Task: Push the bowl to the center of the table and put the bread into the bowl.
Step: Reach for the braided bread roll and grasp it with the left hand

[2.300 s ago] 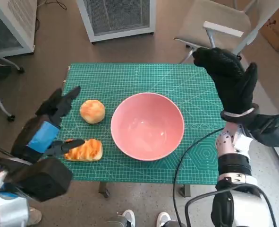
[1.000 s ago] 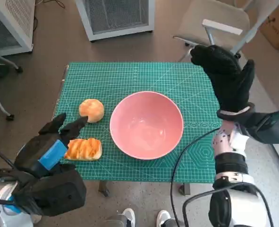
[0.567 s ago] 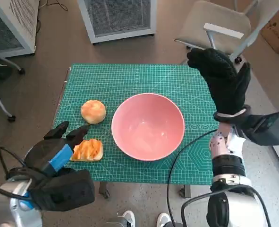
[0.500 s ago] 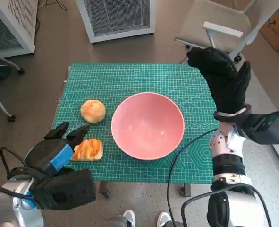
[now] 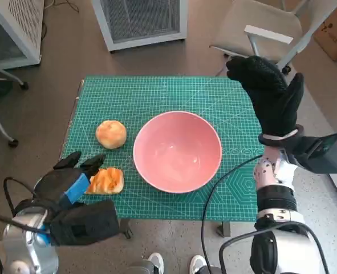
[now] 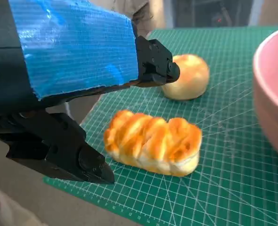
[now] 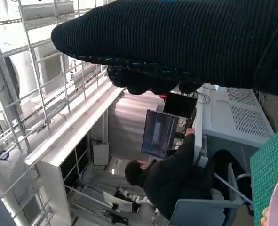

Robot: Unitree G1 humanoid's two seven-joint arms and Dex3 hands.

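Observation:
A pink bowl (image 5: pixel 177 151) sits near the middle of the green cutting mat (image 5: pixel 151 94), its rim showing in the left wrist view (image 6: pixel 273 94). A braided bread loaf (image 5: pixel 107 180) (image 6: pixel 153 147) lies at the mat's front left, and a round bun (image 5: pixel 111 134) (image 6: pixel 186 76) lies behind it. My left hand (image 5: pixel 65 185) (image 6: pixel 68 94) hovers just left of the loaf, fingers apart and holding nothing. My right hand (image 5: pixel 271 97) (image 7: pixel 176 47) is raised upright over the mat's right edge, fingers spread and empty.
A chair (image 5: pixel 265 28) stands behind the table's far right corner and a white cabinet (image 5: pixel 142 20) behind the far edge. A black cable (image 5: pixel 214 200) runs across the mat's front right. A person (image 7: pixel 171 179) sits at a screen in the right wrist view.
My left hand has drawn back toward the table's front left edge, ending beside the loaf. The right hand stays raised in place. The bowl and both breads have not moved.

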